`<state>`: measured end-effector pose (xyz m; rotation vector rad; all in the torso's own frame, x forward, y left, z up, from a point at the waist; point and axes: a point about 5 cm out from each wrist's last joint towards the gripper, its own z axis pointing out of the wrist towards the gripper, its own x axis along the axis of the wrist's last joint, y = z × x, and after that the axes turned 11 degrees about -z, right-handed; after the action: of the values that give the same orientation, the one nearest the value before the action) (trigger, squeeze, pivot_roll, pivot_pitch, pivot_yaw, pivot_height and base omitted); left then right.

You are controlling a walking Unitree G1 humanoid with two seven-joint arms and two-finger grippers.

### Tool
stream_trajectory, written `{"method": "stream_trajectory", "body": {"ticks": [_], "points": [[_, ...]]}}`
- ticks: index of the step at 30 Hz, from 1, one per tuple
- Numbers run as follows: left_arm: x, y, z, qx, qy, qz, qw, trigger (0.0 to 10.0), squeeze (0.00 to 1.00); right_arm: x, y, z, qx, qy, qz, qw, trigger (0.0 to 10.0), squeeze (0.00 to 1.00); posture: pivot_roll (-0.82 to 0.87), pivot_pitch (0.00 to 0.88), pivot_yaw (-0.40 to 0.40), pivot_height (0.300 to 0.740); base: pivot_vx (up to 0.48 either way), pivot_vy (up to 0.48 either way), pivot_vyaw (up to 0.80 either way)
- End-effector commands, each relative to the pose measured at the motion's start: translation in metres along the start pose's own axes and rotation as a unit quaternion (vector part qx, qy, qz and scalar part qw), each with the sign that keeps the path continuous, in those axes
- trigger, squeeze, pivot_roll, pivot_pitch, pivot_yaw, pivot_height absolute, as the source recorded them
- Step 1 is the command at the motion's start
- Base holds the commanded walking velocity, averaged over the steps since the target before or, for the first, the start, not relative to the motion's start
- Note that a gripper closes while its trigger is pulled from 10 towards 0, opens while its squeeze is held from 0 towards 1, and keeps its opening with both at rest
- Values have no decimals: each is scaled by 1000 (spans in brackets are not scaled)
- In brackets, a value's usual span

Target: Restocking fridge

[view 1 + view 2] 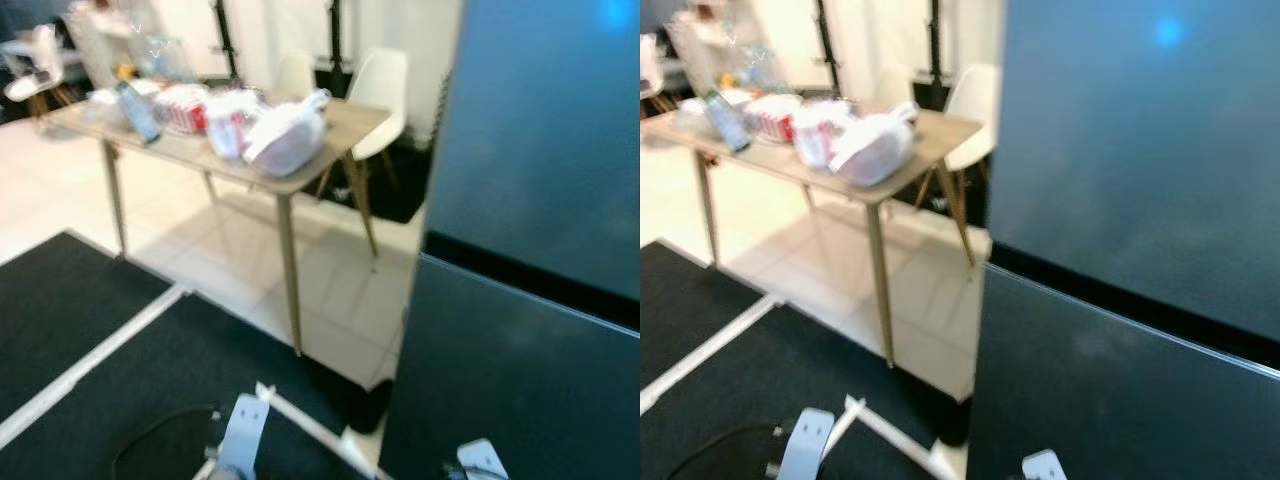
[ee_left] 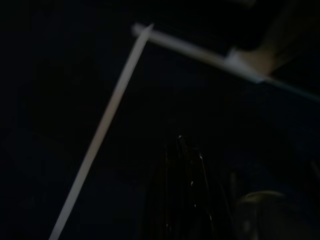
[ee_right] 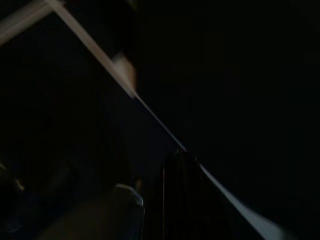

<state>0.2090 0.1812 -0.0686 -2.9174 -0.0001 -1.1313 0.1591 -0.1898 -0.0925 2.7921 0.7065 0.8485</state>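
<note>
Much of the scene was blurry, and both wrist views were very dark. The left hand (image 2: 182,190) showed as black fingers against a dark floor mat, and they seemed close together, but I could not tell for sure. The right hand (image 3: 180,195) was just as dark, and I could not tell if it was wide or narrow. Both arms hung low, and the eye views caught just a silver bit of each arm at the bottom edge. White tape lines (image 2: 100,135) crossed the mat under the hands.

The fridge (image 1: 530,250) stood tall and upright on the right, close to the robot. It was dark blue-grey, with both doors closed and a black gap running across between the top door and the bottom door. Its top and right side were cut off by the edge of the picture.

The counter (image 1: 350,120) was a light wooden one with thin legs, well apart from the fridge, off to the left and farther back. On it sat a white plastic bag (image 1: 290,135) near the closest corner, a red and white box (image 1: 185,108), and a bottle (image 1: 135,110) leaning over. The other things there were too blurry to name. A white chair (image 1: 380,95) stood behind the counter.

The floor was pale tile, with black mats (image 1: 70,300) lying near the robot. A black cable (image 1: 150,440) curled on the mat.
</note>
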Motion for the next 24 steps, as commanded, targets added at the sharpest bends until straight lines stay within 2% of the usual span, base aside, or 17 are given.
{"method": "stream_trajectory", "body": {"ticks": [1, 8, 24], "points": [[2, 3, 1, -7, 3, 6, 1000, 10000, 0, -3, 2, -1, -3, -6, -6, 1000, 10000, 0, -63, 19, 9, 726, 0, 0, 800], [4, 4, 1, -10, 4, 7, 1000, 10000, 0, -20, 30, -8, -16, -17, -3, 1000, 10000, 0, -65, 17, 13, 726, 0, 0, 800], [5, 4, 1, -12, 5, 2, 1000, 10000, 0, -20, 30, -7, -14, -15, -6, 1000, 10000, 0, -62, 24, 14, 726, 0, 0, 800]]}}
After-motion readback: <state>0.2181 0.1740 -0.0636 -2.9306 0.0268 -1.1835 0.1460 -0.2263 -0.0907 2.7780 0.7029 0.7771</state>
